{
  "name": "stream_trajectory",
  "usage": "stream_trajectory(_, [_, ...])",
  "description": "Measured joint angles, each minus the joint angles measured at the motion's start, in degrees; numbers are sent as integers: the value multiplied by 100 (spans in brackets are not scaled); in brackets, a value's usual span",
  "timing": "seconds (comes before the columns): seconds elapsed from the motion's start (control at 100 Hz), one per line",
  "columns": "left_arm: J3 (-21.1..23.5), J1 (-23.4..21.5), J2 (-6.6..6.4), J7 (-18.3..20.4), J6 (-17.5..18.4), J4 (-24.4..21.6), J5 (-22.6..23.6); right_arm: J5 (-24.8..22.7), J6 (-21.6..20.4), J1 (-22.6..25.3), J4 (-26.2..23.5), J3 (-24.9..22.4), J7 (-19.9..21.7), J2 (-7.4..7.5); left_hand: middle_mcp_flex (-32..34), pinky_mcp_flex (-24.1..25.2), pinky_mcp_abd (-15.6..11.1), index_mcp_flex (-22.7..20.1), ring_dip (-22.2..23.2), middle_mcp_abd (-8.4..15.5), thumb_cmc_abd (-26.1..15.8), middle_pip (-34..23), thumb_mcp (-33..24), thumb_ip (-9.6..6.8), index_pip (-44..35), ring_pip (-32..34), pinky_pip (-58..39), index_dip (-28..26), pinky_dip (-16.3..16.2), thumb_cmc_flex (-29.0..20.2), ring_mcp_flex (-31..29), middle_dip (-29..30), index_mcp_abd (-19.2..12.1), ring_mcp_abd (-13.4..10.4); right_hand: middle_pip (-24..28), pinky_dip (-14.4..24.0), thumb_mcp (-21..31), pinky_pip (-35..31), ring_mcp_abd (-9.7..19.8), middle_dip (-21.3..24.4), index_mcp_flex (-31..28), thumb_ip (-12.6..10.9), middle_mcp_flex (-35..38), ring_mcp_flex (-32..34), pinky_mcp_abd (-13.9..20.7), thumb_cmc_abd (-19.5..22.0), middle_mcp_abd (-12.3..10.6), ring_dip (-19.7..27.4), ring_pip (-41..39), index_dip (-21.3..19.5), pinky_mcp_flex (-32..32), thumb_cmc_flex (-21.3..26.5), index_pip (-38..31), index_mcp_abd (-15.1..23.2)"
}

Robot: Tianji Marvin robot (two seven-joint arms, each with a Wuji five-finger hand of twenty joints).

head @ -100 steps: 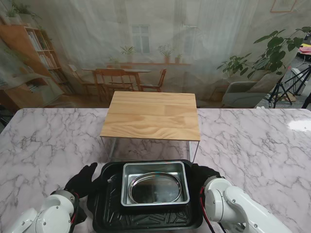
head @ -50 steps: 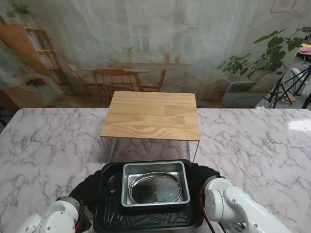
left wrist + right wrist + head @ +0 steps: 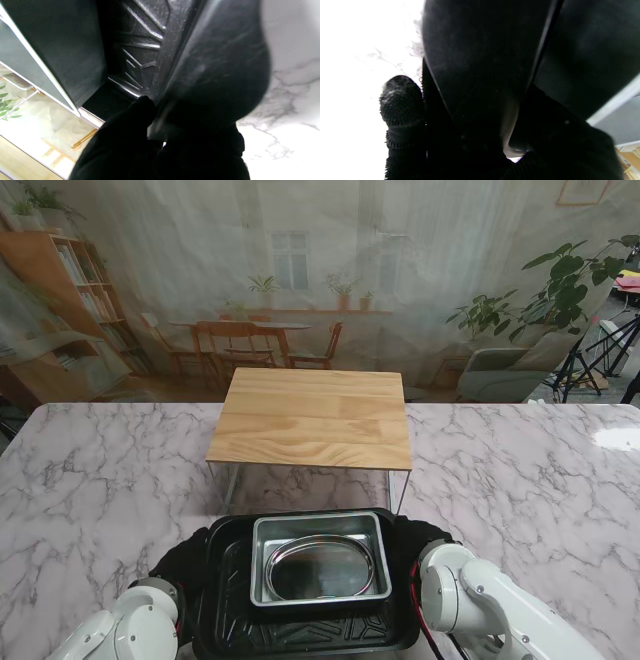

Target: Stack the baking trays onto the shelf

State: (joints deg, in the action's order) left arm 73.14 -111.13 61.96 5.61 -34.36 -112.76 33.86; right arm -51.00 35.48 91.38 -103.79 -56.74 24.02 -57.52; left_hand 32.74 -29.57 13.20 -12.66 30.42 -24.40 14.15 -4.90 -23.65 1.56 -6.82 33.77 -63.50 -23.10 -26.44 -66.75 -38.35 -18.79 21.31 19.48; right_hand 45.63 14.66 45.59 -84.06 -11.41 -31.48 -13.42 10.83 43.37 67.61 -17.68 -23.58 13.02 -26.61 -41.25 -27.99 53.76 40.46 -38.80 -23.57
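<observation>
Gripping both short sides at once is the whole game here, imo: the black tray point(image 3: 300, 630) sits on the marble table point(image 3: 90, 480) right in front of me, with the silver tray point(image 3: 318, 558) nested inside it and an oval dish point(image 3: 320, 568) inside that, so it's one stack to move in a single go. Left hand point(image 3: 180, 558) is curled on the left rim; the wrist view shows the thumb point(image 3: 140, 112) hooked over the lip onto the ribbed floor with the rest of the glove under the edge, so I'd call it still closing on the black tray. Right hand point(image 3: 425, 535) looks already clamped on the far side, a fingertip point(image 3: 401, 100) sticking out beside the wall and the palm wrapped around the rim, though that view is dark and I can't see every finger. The shelf point(image 3: 312, 418) stands just past the stack, farther from me, and its wooden top is a good bit higher than the tray rim. So my guess is the lift has to be level and even on both sides or the loose inner pieces will slide, then clear the front edge before pushing forward. Tilt is the real risk, and so is clipping the shelf's thin metal legs point(image 3: 400, 492)
</observation>
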Motion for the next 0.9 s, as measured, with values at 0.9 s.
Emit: stream_trajectory(0.9, [19, 123, 253, -769, 31, 139, -1169, 911, -184, 393, -164, -534, -247, -12, 1444, -525, 9, -1677, 507, 522, 3, -2017, -446, 377, -1498, 433, -688, -651, 79, -238, -761, -1400, 693, -191, 585, 216, 972, -717, -111, -348, -607, 572, 884, 424, -93, -807, 56, -341, -1262, 0, 636, 215, -287, -278])
